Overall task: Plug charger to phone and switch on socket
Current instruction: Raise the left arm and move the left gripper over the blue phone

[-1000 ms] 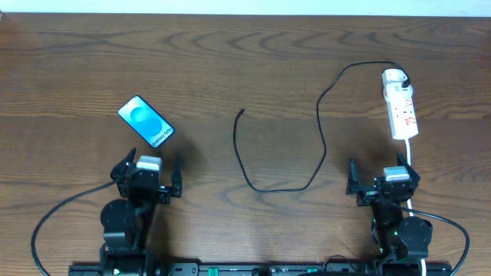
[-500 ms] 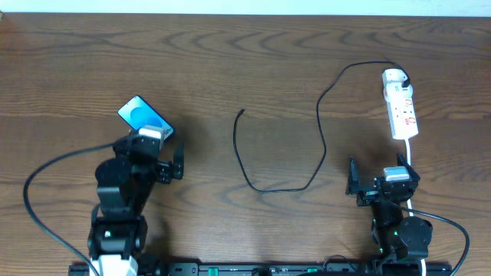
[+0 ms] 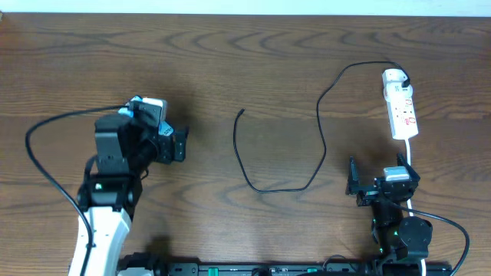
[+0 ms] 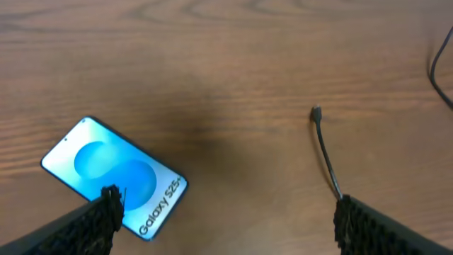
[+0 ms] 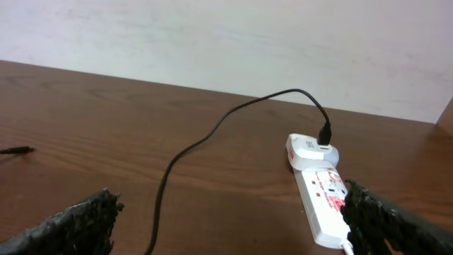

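The phone (image 4: 113, 177) lies flat on the wood, its blue screen up with "Galaxy" text, at the lower left of the left wrist view. My left gripper (image 4: 228, 207) hovers open above the table, its left finger (image 4: 99, 219) over the phone's near corner. The charger is a thin black cable (image 3: 318, 146) looping across the middle; its plug tip (image 4: 316, 112) rests free to the phone's right. The socket (image 3: 401, 111) is a white strip at the far right, with the cable running into its adapter (image 5: 308, 150). My right gripper (image 3: 383, 182) stands open near the front edge, short of the socket.
The socket's white cord (image 3: 411, 157) runs back toward the right arm's base. The left arm's black lead (image 3: 46, 138) arcs over the table's left side. A pale wall (image 5: 226, 42) rises behind the table's far edge.
My left arm has reached forward from the front edge until it covers most of the phone in the overhead view. The right arm, cable and socket have not moved.
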